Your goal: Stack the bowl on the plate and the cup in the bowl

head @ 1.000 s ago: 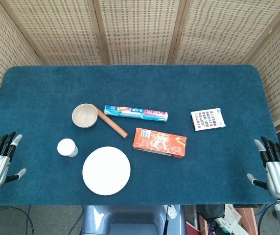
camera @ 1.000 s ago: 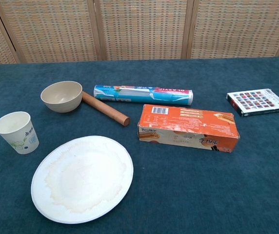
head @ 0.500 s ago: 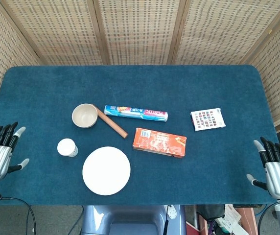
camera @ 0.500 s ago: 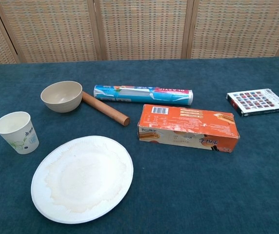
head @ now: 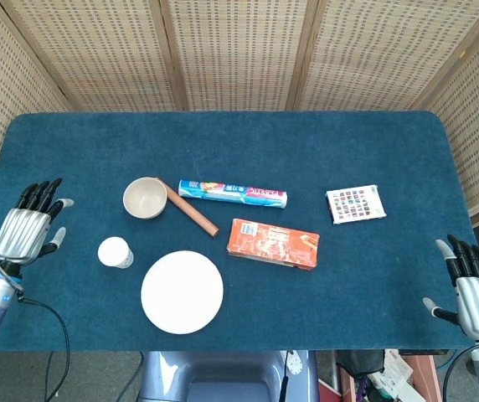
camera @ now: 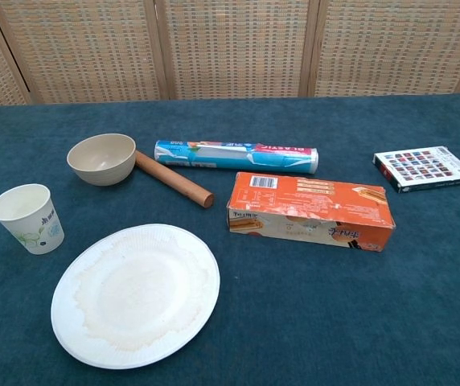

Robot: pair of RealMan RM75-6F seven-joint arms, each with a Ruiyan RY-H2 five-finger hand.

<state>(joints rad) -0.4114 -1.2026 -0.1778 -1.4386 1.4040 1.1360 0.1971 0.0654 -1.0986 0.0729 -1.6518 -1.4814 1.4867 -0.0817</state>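
Note:
A beige bowl (head: 145,198) (camera: 101,158) sits upright on the blue table, left of centre. A white paper cup (head: 115,252) (camera: 26,218) stands nearer the front, left of a white paper plate (head: 182,291) (camera: 136,293). My left hand (head: 28,229) hovers open over the table's left side, a short way left of the cup and holding nothing. At the front right corner my right hand (head: 472,291) is open too, far from all three. Neither hand shows in the chest view.
A brown rolling pin (head: 191,210) (camera: 174,178) lies touching the bowl's right side. Behind it lies a plastic-wrap roll (head: 233,194) (camera: 236,156). An orange box (head: 273,244) (camera: 311,211) lies right of the plate, and a small card box (head: 354,203) (camera: 425,167) further right.
My left hand has moved inward from the front left edge toward the cup. The right hand has stayed about where it was. The objects have not moved.

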